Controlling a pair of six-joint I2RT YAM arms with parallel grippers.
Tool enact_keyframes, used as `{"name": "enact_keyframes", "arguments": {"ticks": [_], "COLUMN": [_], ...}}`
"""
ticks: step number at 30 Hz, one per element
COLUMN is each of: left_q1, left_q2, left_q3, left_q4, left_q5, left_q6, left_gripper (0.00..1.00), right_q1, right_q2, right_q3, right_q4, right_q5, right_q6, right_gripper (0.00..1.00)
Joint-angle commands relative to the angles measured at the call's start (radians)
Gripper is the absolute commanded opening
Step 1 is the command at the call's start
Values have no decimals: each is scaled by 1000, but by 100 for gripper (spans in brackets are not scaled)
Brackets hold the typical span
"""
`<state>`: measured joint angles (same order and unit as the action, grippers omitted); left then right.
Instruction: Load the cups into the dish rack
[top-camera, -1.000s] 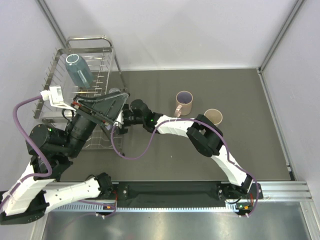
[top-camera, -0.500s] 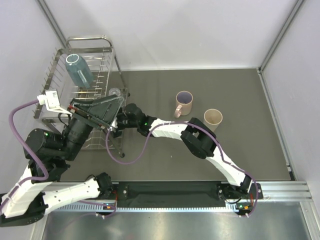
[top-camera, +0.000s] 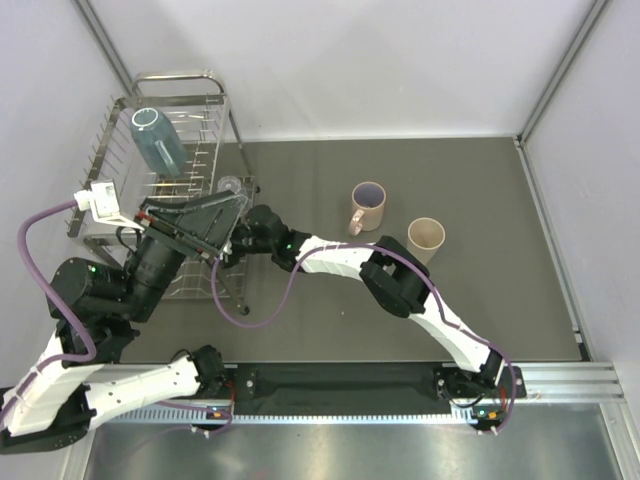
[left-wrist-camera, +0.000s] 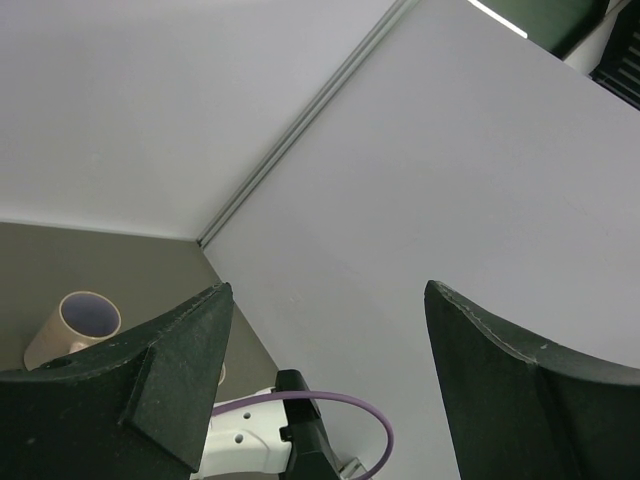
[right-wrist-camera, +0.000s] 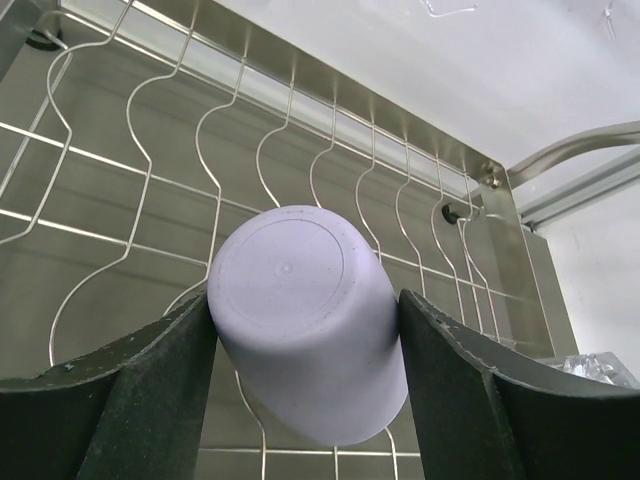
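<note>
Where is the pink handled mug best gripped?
Across the rim wall of the pink handled mug, coming from straight above: it stands upright, mouth open upward, so one claw finger can go inside, one outside. Probably choose the side away from its handle, which points toward the arms' bases.

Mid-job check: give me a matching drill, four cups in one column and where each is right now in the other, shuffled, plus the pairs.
Things:
1. lavender plastic tumbler
2. teal-blue cup
3. pink handled mug
4. beige tumbler

Places:
A. upright on the table, nearest the right wall
B. lying at the far end of the silver wire dish rack
C. between the fingers of the right gripper, over the rack's wires
D. upright on the table, just left of the beige one

Pairs: 1-C, 2-B, 3-D, 4-A
</note>
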<state>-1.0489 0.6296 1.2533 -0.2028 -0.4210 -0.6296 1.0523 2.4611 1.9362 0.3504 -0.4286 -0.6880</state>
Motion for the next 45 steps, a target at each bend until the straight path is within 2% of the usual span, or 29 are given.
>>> {"name": "enact_keyframes", "arguments": {"ticks": [1,2,4,13,18,27,39,45], "left_q1": [-2,-2,-2,0,-2,-2,-2,-2], "left_q2": [-11,-8,-10,5,4,15,27,30], "left_q3": [-5,-5,-9,-15,-26,-34,-35,-35], "left_q4": [9,9,11,29,37,49,57,56], "left_q5": [-5,-7,-7,5,2,2,7,11], "left_q6": [-1,-2,-7,-21,-28,-32,-39,-51], "left_gripper": [82,82,82,82,82,82,82,82], "right_q1": [15,15,14,-18,-41,-67,-83,-92], "right_q2": [16,16,13,-5,-28,-60,-140,-160], "right_q3": [58,61,64,61,30,21,-86,-92], "right_q4": [12,12,12,97,170,180,176,124], "right_q5": [17,19,19,27,48,88,137,149], "right_q6": [14,21,53,298,433,510,585,599], "right_gripper": [45,38,31,20,9,11,13,13]}}
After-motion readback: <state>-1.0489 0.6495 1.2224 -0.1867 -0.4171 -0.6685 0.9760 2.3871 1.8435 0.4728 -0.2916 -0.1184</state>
